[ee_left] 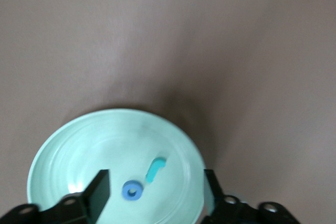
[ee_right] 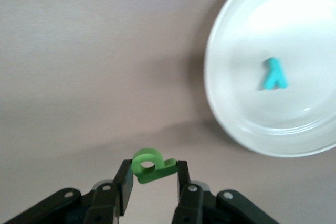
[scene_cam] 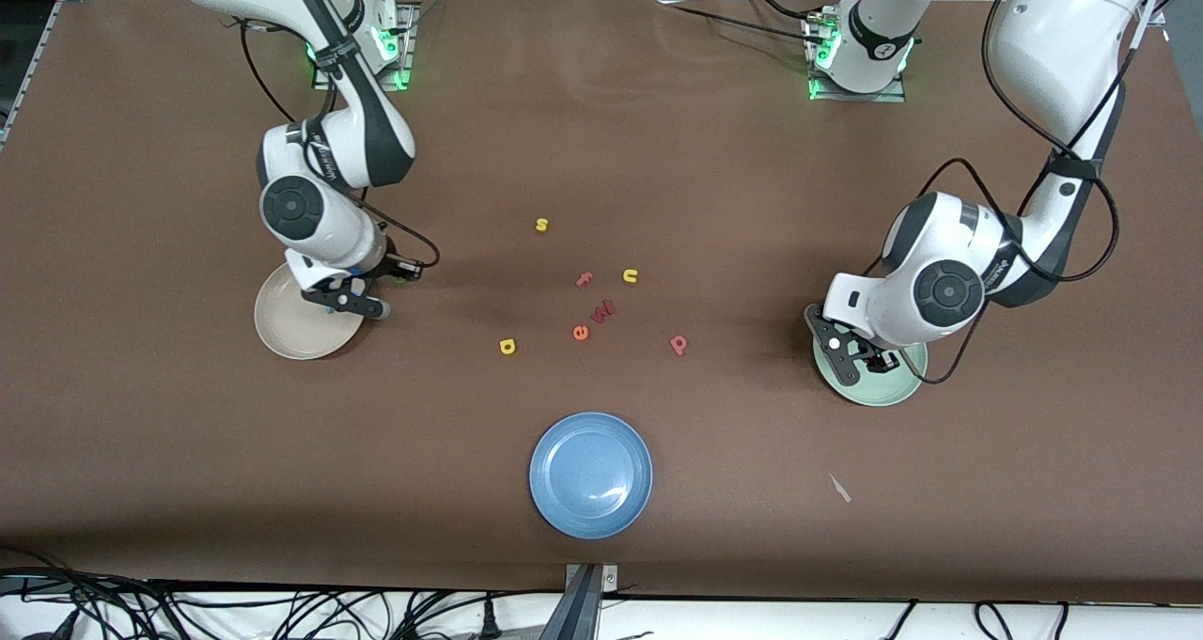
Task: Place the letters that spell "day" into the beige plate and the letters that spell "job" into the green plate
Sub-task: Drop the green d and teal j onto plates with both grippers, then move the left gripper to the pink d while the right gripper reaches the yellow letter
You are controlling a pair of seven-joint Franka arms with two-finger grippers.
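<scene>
Glossy white arm shells with dark grey joint bands and round dark caps. Black looping cables along both arms. Green lights glowing at both bases. Black two-finger hardware, left gripper [ee_left: 155, 192] and right gripper [ee_right: 152, 182], with small silver screws.

My brown table [scene_cam: 601, 151] carries the beige plate [scene_cam: 282, 335], the green plate [scene_cam: 879, 391], a blue plate [scene_cam: 590, 474], and loose letters mid-table: yellow a [scene_cam: 507, 346], salmon-pink b [scene_cam: 679, 344], yellow s [scene_cam: 541, 225].
</scene>
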